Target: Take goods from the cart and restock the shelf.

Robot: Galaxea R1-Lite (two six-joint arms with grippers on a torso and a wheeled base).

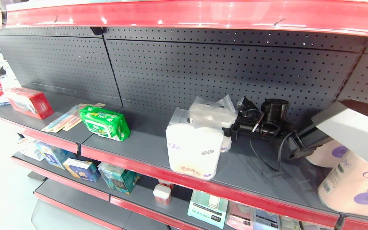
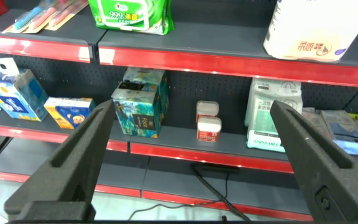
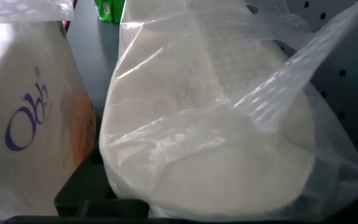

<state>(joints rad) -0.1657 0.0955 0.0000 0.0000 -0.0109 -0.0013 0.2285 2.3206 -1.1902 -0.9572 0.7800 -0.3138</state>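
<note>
Head camera: high, looks down-forward at shelf (image 1: pixel 145 143). Left wrist camera: lower, mid-range, faces shelf fronts; shares green wipes pack (image 2: pixel 129 14), 9 o'clock of tissue pack (image 1: pixel 193 147). Right wrist camera: close-up against bagged roll (image 3: pixel 216 143).

Noted the right gripper (image 1: pixel 231 133) low over the grey shelf (image 1: pixel 145 143), up against a clear-wrapped tissue pack (image 1: pixel 214 111) near the pegboard back (image 1: pixel 203 64). Saw a white tissue pack (image 1: pixel 193 150) standing upright just in front, by the shelf's red edge. Spotted green wipes (image 1: pixel 104 123), toothbrushes (image 1: pixel 64 118) and a red box (image 1: pixel 29 102) farther left, pink rolls (image 1: pixel 350 185) far right.
</note>
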